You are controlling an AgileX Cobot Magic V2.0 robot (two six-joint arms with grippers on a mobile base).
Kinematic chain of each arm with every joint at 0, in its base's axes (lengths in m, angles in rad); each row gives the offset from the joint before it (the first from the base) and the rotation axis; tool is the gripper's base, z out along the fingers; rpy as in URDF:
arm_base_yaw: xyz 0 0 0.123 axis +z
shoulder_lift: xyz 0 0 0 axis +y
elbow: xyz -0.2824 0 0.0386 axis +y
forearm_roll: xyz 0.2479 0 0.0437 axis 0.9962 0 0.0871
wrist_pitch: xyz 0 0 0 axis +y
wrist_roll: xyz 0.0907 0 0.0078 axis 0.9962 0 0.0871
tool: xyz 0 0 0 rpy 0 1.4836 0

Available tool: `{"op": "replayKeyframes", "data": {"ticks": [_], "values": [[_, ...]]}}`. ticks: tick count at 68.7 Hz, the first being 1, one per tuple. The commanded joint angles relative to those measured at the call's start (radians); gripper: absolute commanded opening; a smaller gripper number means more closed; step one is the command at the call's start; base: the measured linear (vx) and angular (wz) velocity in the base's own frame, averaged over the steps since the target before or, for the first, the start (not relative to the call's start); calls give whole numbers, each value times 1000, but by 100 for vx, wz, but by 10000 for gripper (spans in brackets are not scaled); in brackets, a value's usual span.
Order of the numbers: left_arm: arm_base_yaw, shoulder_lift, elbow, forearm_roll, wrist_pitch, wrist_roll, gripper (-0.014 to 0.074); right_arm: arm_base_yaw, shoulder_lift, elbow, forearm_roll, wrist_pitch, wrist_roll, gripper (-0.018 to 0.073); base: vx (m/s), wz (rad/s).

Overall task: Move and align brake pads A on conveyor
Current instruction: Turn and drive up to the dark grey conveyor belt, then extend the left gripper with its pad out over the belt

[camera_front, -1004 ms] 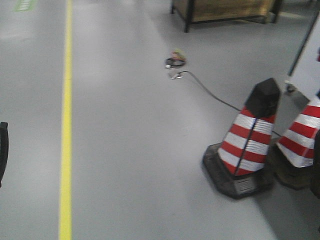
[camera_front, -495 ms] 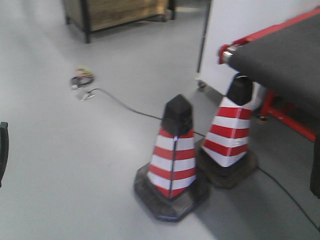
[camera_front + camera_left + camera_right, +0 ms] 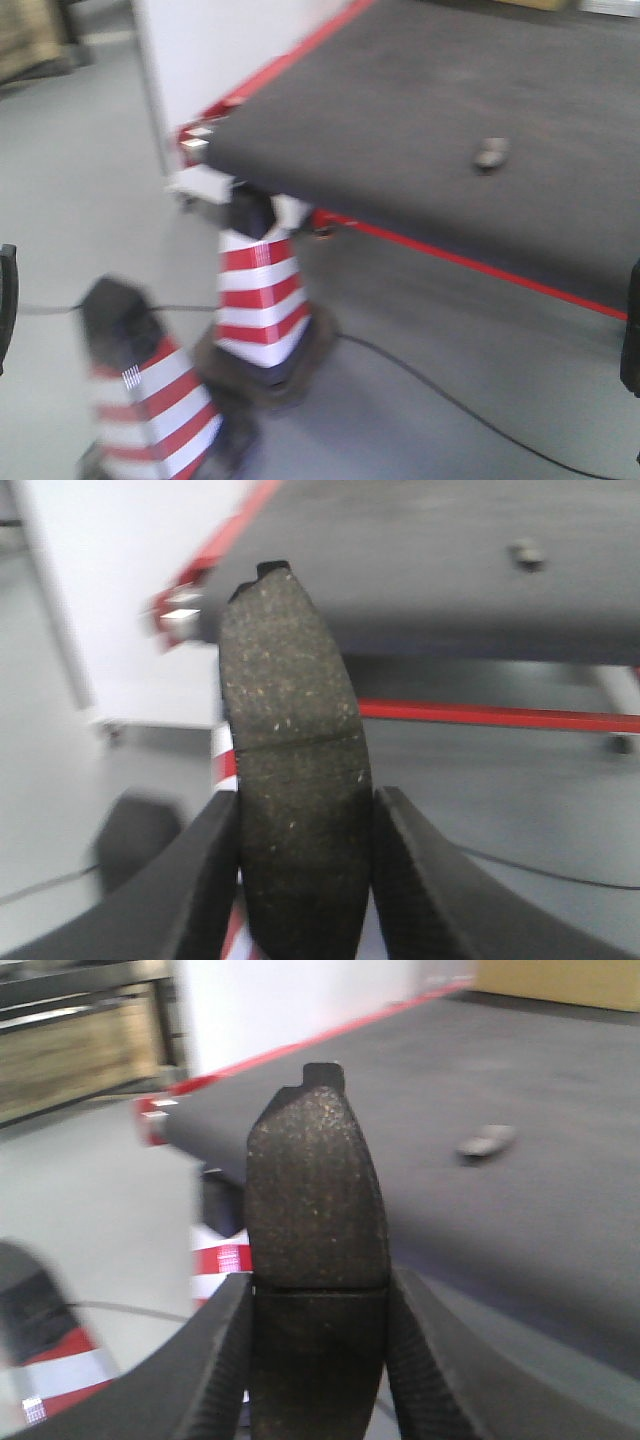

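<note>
My left gripper (image 3: 305,865) is shut on a dark grey brake pad (image 3: 292,770), held upright with its groove across the middle. My right gripper (image 3: 318,1355) is shut on a second brake pad (image 3: 316,1210), also upright. A third pad (image 3: 491,153) lies on the charcoal conveyor belt (image 3: 400,110); it also shows in the left wrist view (image 3: 527,553) and the right wrist view (image 3: 486,1140). The conveyor with its red side strip stands ahead and to the right, apart from both grippers. A fourth pad is not in view.
Two red-and-white striped cones (image 3: 262,300) (image 3: 150,400) stand on the grey floor below the conveyor's near corner. A black cable (image 3: 450,405) runs across the floor. A white panel (image 3: 220,50) stands behind the conveyor's left end.
The front view has swung to the right: the yellow floor line has left the frame, and the cones have slid left. The conveyor now fills the upper right with a pad on it.
</note>
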Motion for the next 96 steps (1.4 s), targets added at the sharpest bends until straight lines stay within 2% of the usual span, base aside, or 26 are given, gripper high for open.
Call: {"op": "replayKeyframes", "data": {"ticks": [1, 19, 46, 96], "values": [[-6, 6, -32, -10, -101, -2, 60, -2, 6, -31, -2, -98, -9, -4, 31, -95], [-6, 6, -32, -10, -101, -2, 60, -2, 6, -31, -2, -98, -9, -4, 31, -78], [-6, 7, -32, -10, -102, -2, 60, -2, 6, -31, -2, -98, -9, -4, 32, -47], [-6, 7, -32, -10, -102, -2, 60, -2, 6, -31, -2, -98, -9, -4, 21, -17]]}}
